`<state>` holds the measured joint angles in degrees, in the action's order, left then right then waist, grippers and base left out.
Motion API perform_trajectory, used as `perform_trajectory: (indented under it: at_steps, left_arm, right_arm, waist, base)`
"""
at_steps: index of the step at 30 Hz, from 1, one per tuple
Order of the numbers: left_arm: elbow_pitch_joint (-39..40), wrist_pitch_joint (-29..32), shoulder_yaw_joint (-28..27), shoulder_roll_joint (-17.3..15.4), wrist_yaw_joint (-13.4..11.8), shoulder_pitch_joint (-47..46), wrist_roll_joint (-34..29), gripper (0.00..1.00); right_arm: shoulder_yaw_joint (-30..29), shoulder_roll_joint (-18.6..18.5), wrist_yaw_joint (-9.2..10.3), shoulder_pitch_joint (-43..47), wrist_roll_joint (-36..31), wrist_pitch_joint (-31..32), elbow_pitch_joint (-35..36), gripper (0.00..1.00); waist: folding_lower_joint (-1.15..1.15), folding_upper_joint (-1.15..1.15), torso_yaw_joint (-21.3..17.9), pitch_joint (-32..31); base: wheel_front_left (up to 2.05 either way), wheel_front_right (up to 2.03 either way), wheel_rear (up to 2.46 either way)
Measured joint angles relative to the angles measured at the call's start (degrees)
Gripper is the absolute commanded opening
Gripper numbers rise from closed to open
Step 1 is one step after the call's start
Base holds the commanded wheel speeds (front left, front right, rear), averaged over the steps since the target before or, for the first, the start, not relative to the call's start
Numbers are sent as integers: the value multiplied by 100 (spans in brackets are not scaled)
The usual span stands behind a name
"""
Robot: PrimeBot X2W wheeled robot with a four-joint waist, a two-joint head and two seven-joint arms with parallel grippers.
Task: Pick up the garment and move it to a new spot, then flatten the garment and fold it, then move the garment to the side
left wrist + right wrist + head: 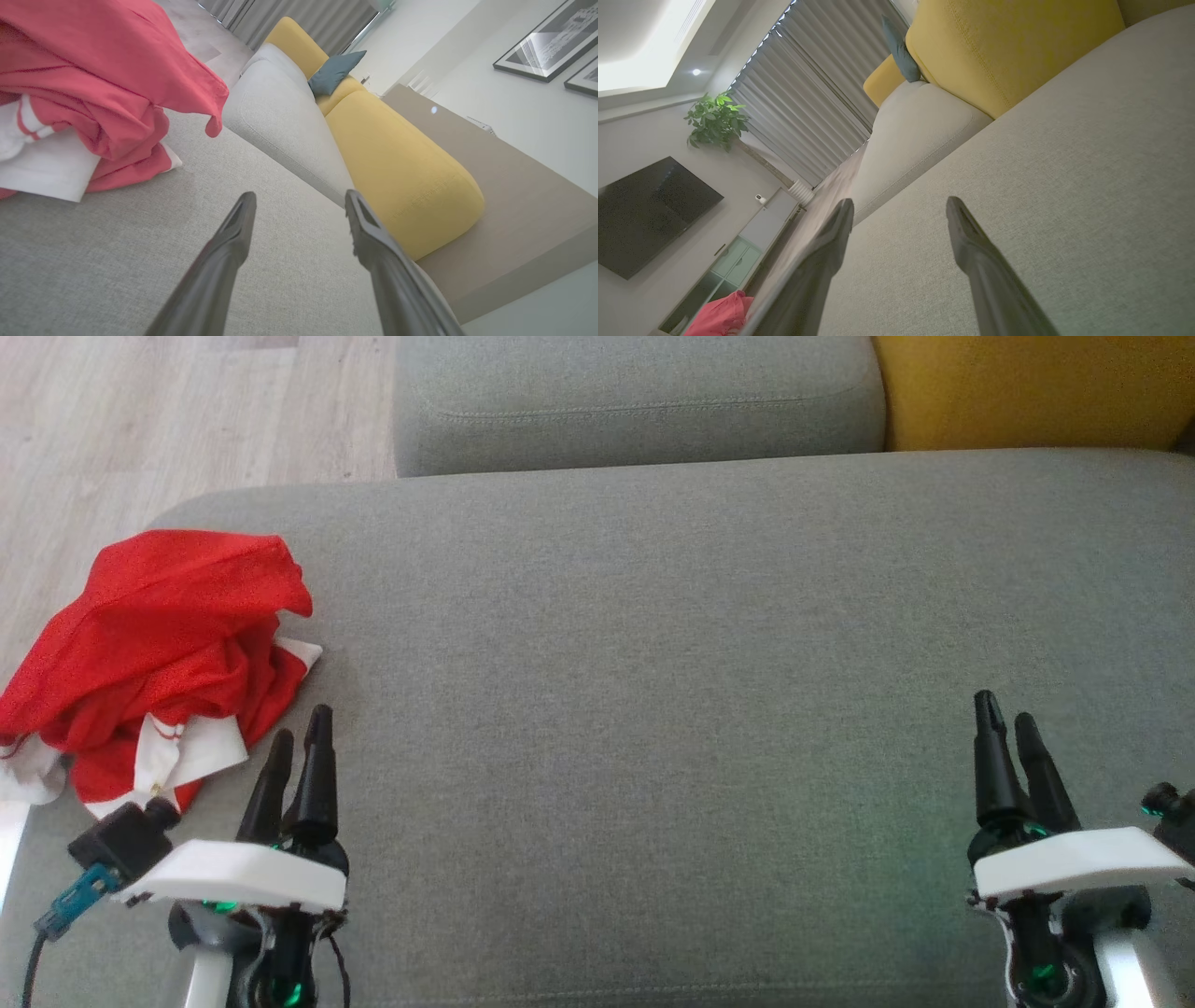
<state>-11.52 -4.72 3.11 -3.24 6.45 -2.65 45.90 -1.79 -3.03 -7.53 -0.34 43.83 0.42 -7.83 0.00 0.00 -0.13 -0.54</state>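
A crumpled red garment (159,653) with white trim lay bunched at the left end of the grey sofa seat (653,644), reaching that seat's left rim, and the first step, the pick-up, looked not yet begun. The robot's left claw (302,723) hovered empty over the seat's left end, fingers spread, while the right claw (1005,707), likewise spread and empty, hung over the seat's right end. The next move would likely call for the left claw to swing toward the seat's left rim, drop onto the heap and pinch a thick fold before any carry toward the seat's middle.
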Motion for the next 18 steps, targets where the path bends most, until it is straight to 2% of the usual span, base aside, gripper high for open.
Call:
perform_trajectory:
  at_steps: [18]
  left_arm:
    - [-7, -290, 168, -16, -144, 13, -1299, 100]
  right_arm:
    - [174, 9, 0, 116, -1314, -77, 156, 100]
  waist:
    - [0, 0, -71, -24]
  base:
    - [0, 0, 0]
